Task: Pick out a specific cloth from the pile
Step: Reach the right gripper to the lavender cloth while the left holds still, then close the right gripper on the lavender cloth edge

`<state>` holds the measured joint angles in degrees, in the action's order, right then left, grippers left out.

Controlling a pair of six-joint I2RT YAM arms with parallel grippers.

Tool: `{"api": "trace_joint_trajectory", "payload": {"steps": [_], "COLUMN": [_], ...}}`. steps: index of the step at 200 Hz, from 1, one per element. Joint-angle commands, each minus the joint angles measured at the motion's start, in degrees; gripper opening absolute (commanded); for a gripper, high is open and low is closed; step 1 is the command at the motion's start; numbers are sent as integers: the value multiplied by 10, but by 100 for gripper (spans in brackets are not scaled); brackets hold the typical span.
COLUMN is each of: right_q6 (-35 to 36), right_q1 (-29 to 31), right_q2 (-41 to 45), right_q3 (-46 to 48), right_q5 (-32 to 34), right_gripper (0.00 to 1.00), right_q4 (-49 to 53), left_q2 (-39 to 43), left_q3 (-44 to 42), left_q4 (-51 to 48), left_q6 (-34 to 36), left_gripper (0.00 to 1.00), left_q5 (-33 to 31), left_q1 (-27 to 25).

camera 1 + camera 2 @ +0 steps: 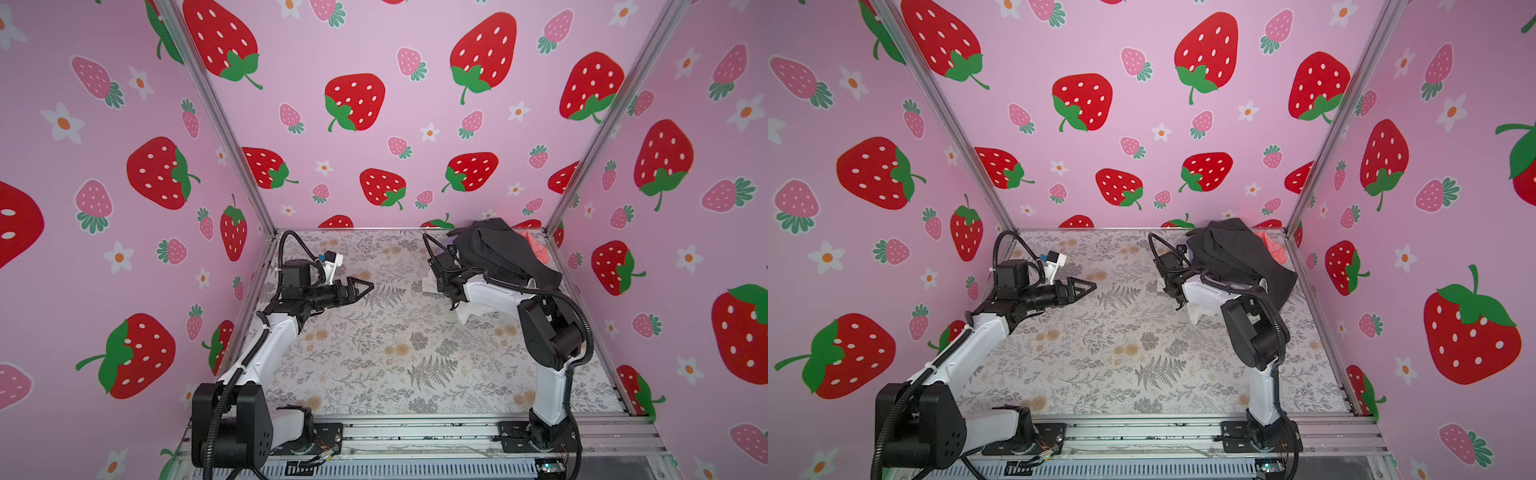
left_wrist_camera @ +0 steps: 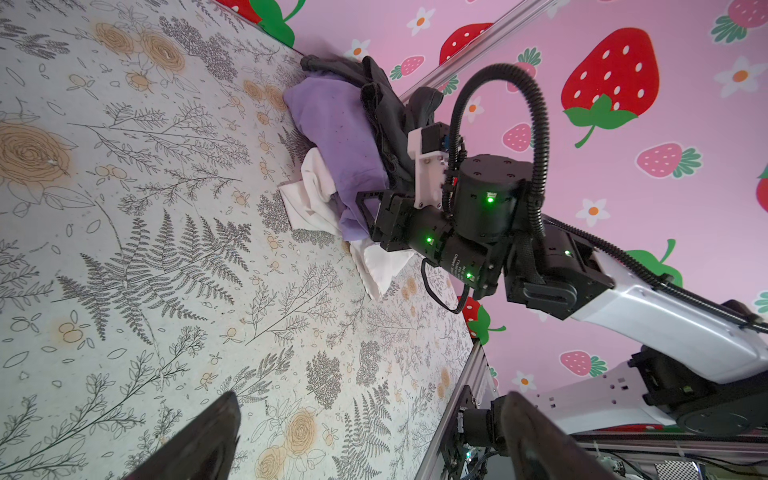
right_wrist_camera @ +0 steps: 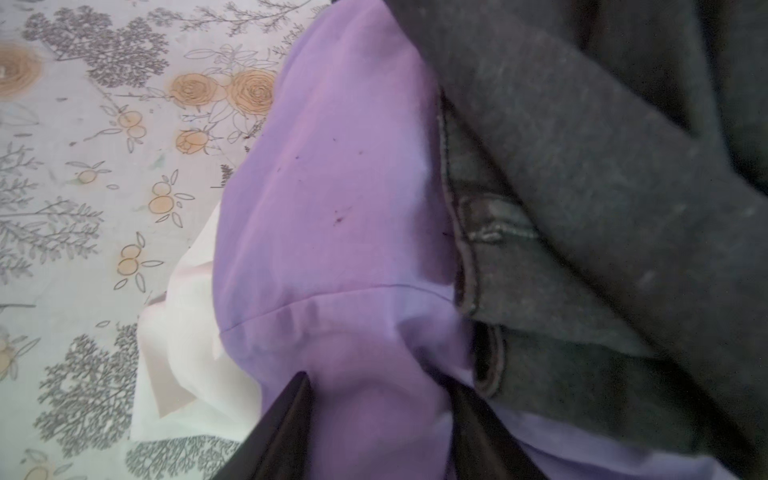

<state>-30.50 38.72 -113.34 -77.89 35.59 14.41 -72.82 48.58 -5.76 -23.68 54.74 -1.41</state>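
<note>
The cloth is plain lavender and bulges from the near side of the pile at the back right corner. In the left wrist view the cloth lies under a dark grey garment and on top of white cloth. My right gripper has its fingers pressed into a fold of the lavender fabric, which fills the gap between them. In both top views the right gripper is at the pile's near edge. My left gripper hangs open and empty over the mat, at mid-left.
A coral-pink garment shows behind the grey one, against the right wall. White cloth spills onto the floral mat under the right forearm. Metal frame posts and strawberry-print walls close in the back and sides.
</note>
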Motion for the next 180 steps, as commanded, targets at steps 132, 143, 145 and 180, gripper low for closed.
{"api": "trace_joint_trajectory", "payload": {"steps": [132,143,145,180], "right_q6": [1,4,5,16], "right_q1": [5,10,10,19], "right_q2": [122,137,140,177], "right_q3": [57,64,65,77], "right_q5": [11,10,10,16], "right_gripper": [0,0,0,0], "right_q4": [-2,-2,-3,-7], "left_q2": [22,27,27,39], "left_q3": [12,12,12,9], "left_q4": [-1,-5,-4,-6], "left_q6": [5,7,7,10], "left_gripper": [99,99,99,99], "left_q5": [3,1,0,-2], "left_q1": [-7,-8,-8,-17]}}
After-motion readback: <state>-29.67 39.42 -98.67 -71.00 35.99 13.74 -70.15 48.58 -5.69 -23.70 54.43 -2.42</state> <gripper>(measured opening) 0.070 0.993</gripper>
